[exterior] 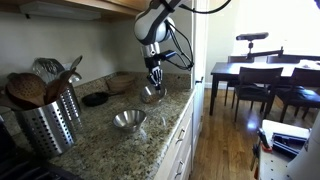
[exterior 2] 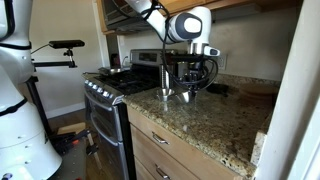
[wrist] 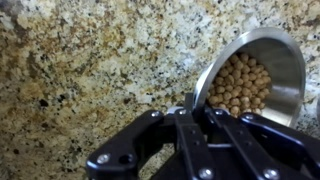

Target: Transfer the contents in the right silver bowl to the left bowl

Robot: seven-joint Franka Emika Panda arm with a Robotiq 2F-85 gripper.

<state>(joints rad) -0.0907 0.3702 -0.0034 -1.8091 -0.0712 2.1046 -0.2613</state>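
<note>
My gripper (wrist: 193, 103) is shut on the rim of a silver bowl (wrist: 270, 55) holding several small round tan pellets (wrist: 238, 82). The wrist view shows the bowl tilted above the granite counter (wrist: 90, 70). In an exterior view the gripper (exterior: 153, 80) holds this bowl (exterior: 151, 93) just above the counter, beyond a second, empty silver bowl (exterior: 128, 120) that sits nearer the camera. In an exterior view the gripper (exterior 2: 190, 80) and the held bowl (exterior 2: 166, 94) show near the stove side of the counter.
A perforated steel utensil holder (exterior: 45, 122) with wooden spoons stands at the counter's near end. A dark dish (exterior: 96, 99) and a woven basket (exterior: 122, 81) sit by the wall. A stove (exterior 2: 115, 85) adjoins the counter. A dining table with chairs (exterior: 262, 80) stands beyond.
</note>
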